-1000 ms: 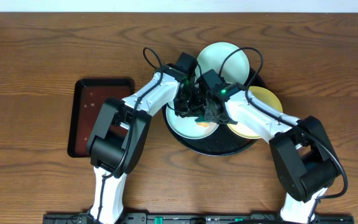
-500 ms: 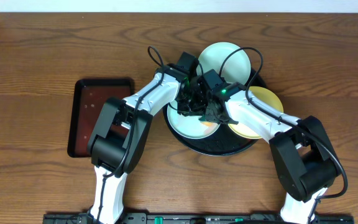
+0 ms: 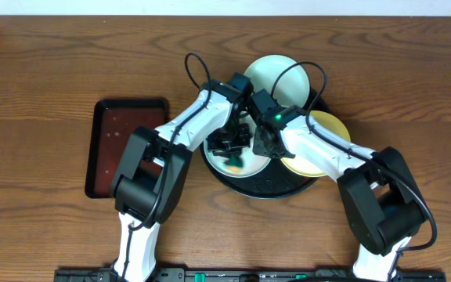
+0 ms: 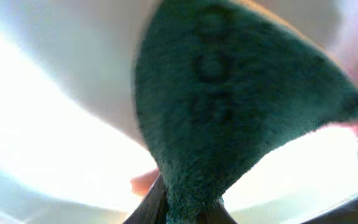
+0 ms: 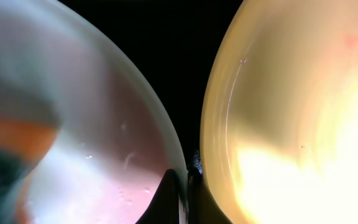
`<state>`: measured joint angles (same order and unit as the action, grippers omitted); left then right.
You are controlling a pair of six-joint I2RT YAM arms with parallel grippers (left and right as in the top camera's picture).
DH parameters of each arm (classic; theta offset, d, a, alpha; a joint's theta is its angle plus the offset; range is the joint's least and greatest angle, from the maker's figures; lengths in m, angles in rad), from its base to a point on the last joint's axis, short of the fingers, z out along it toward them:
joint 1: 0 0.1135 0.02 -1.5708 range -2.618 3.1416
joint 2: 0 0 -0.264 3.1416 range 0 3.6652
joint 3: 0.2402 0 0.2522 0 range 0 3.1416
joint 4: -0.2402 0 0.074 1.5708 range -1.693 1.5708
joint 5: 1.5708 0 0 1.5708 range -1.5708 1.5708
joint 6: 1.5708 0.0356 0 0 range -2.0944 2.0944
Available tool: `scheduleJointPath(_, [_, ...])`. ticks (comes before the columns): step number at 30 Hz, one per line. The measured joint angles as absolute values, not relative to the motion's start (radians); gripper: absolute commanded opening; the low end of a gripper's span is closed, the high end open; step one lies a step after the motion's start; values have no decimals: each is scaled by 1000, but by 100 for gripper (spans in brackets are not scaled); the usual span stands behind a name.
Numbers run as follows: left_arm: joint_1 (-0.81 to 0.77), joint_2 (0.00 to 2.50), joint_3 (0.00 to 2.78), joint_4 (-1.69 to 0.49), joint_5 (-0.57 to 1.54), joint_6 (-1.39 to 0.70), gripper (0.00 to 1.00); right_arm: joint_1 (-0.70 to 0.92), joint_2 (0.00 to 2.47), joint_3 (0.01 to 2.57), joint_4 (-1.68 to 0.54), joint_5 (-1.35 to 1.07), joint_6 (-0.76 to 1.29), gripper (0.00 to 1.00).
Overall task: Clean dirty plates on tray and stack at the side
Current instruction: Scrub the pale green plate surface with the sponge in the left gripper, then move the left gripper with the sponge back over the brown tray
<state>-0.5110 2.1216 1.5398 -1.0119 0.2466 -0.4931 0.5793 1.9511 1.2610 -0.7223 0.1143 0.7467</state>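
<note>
The large round black tray (image 3: 276, 183) looks glossy. The dark green cloth (image 4: 229, 112) looks fuzzy, and the yellow round plate (image 5: 291, 124) gleams smooth.

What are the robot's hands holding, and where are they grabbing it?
Left gripper pinches a green sponge by its narrow end. Right gripper seems to clamp the pale plate by its rim.

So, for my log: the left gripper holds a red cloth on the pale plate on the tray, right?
The cloth is dark green, not red, per the left wrist view; the left gripper does hold it on the pale plate on the tray.
</note>
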Motion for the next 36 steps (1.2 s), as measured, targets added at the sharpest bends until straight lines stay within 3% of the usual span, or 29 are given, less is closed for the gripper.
scheduleJointPath(11, [-445,2097,1588,-1102,22,-500,8,579,1951,1262,-728,95,747,1])
scheduleJointPath(26, [-383,1767,1590,-1136,175,-439,8,579,1905,1256,-736,106,642,1])
scheduleJointPath(36, [-106,1556,1593,-1298,101,-406,8,579,1615,1250,-727,184,412,1])
